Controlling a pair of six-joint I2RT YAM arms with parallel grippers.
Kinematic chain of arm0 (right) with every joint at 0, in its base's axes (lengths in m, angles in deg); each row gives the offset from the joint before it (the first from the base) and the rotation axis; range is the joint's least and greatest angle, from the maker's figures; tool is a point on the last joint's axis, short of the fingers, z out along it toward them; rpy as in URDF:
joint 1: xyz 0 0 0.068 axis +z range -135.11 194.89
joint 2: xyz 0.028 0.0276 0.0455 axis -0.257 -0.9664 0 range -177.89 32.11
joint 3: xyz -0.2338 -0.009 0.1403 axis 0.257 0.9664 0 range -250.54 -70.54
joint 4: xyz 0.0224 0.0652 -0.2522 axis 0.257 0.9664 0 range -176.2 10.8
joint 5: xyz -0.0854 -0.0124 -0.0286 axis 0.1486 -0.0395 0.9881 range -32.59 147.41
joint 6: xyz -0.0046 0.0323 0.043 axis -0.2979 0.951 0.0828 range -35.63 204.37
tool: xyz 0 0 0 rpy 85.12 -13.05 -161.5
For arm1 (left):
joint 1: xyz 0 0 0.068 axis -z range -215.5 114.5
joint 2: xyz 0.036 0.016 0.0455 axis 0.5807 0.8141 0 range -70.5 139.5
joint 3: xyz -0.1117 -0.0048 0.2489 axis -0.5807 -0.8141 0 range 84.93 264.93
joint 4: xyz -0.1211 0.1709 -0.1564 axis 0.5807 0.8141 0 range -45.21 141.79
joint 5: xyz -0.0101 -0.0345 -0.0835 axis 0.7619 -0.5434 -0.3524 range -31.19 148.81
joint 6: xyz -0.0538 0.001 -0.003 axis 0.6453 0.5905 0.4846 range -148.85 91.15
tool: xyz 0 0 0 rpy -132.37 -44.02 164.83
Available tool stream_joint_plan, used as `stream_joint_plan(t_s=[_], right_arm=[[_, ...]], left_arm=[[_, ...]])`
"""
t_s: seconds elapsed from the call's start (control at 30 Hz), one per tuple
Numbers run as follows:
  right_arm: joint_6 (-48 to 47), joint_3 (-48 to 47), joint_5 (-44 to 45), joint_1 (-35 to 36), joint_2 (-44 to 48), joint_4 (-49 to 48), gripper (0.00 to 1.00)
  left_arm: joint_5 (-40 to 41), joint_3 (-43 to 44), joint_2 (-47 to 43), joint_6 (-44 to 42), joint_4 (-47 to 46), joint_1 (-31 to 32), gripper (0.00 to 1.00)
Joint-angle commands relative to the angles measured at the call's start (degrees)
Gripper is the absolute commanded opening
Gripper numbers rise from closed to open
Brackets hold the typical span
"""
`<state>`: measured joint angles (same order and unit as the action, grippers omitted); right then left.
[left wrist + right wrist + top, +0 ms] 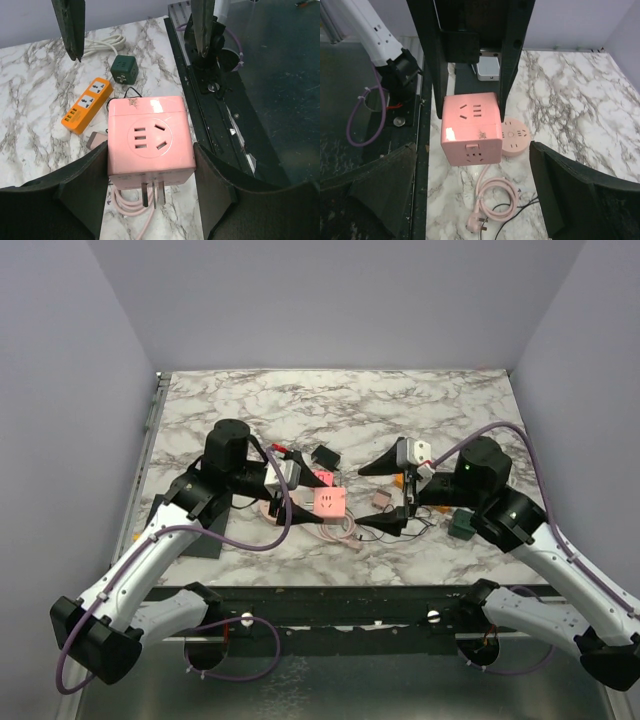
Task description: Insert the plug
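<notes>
Where lavender walls (pixel 330 300) enclose marble tabletop (pixel 300 400), left gripper (pixel 150 152) clamps pink cube (pixel 470 127).

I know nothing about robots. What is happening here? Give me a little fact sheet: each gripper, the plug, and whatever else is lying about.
Left gripper: closed on the sides of the pink cube socket
Right gripper: wide open, empty, facing the cube
Plug: pink, on a looped cord, lying on the marble table, not inserted
Nearby: orange power strip, dark green cube socket, round pink socket
</notes>
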<state>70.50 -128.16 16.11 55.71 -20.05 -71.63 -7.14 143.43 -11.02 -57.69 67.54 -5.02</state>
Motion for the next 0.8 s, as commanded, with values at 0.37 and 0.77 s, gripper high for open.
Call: stream_joint_plan(t_s=[0.37,0.77], right_arm=[[4.0,3.4,-5.3,0.3,-3.8,-10.0,1.00],[6.1,7.3,-4.6,0.7,-4.7,-17.8,1.00]], left_arm=[[-6.2,3.5,-1.3,-4.4,-1.5,-0.2,0.00],[-5.9,4.9,0.2,-4.8,-1.5,-0.2,0.00]])
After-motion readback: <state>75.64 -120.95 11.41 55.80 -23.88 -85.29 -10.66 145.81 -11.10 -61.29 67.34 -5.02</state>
